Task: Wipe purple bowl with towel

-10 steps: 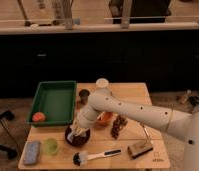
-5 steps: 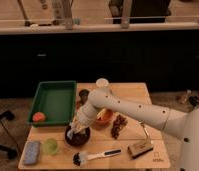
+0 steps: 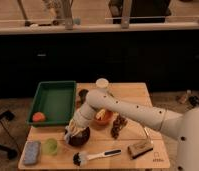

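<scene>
While my arm (image 3: 128, 107) stretches across the counter (image 3: 135, 95) from the right as the camera sees it, my gripper (image 3: 73, 132) sits low at the left rim of the purple bowl (image 3: 83, 139), at or just inside its opening; whether it is closed on anything I can't make out. The purple bowl stands near the front of the counter, left of its middle. Just left of the bowl is a small green cup (image 3: 50, 145), and farther left a blue sponge (image 3: 31, 152). In front of the bowl lies a brush (image 3: 95, 156), its dark head nearest the bowl and its white handle pointing away to the right. Behind the bowl to the left is a green tray (image 3: 55, 97) with an orange fruit (image 3: 38, 116) in its near corner. Right of the bowl, partly under my arm, is an orange bowl (image 3: 104, 118), then a dark brown cluster (image 3: 118, 126), and farther right a brown block (image 3: 140, 149). A white cup (image 3: 102, 83) and a dark cup (image 3: 83, 93) stand well behind the bowl.
</scene>
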Available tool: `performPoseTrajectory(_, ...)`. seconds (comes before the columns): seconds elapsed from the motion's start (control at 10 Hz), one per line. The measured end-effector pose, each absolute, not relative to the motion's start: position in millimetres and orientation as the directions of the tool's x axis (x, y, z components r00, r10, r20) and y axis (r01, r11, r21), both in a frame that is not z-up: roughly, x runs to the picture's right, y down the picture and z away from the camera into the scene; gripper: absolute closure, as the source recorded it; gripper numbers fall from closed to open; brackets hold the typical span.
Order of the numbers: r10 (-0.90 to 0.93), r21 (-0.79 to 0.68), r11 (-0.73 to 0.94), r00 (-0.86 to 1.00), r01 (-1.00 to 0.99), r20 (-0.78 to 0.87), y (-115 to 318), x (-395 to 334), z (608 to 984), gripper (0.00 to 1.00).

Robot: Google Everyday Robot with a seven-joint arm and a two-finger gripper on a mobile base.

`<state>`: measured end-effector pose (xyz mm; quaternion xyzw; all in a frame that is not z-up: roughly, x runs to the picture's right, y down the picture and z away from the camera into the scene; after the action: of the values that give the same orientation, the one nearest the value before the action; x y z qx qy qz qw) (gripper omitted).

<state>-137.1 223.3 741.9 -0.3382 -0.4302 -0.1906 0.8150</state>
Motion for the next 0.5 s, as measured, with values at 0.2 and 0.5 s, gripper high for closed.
performPoseTrajectory(0.2,-0.016,-0.399,0.687,0.561,0.607,0.827,231.2,-125.8,736.0,0.99)
performPoseTrajectory(0.5,0.001,-0.427,0.694,0.592,0.580,0.806,226.7,-95.6,741.4,0.99)
